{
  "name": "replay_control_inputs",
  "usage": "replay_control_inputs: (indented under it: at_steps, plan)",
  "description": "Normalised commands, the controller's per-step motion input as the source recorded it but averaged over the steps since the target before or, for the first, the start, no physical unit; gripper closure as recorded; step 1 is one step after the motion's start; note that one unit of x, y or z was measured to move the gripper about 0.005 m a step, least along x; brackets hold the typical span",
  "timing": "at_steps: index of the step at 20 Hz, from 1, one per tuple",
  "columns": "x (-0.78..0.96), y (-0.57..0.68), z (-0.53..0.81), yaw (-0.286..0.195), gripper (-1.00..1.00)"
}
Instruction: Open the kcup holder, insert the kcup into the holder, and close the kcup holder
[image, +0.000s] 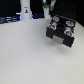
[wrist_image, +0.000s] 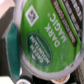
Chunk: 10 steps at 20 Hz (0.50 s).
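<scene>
The kcup (wrist_image: 47, 37) fills the wrist view, tilted, its green printed top facing the camera and its white rim showing. It hangs right under the wrist with a teal finger (wrist_image: 12, 44) pressed to its side, so my gripper is shut on it. In the exterior view the kcup holder (image: 60, 34), a black box with a light handle on its front, stands at the right. My dark arm (image: 54, 7) reaches down just behind it, and the kcup itself is visible there. The picture is too blurred to tell if a drawer is pulled out.
Four pods with reddish and bluish tops (image: 55, 21) (image: 68, 23) rest on top of the holder. My white base (image: 25, 9) stands at the back on the exterior view's left. The pale tabletop (image: 30, 57) stretches in front.
</scene>
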Motion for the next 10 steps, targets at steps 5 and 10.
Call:
replay_control_inputs:
  at_steps: [5, 10]
  plan:
    - [0.29, 0.52, 0.11, 0.023, 1.00]
    - [0.17, 0.49, 0.04, 0.026, 1.00]
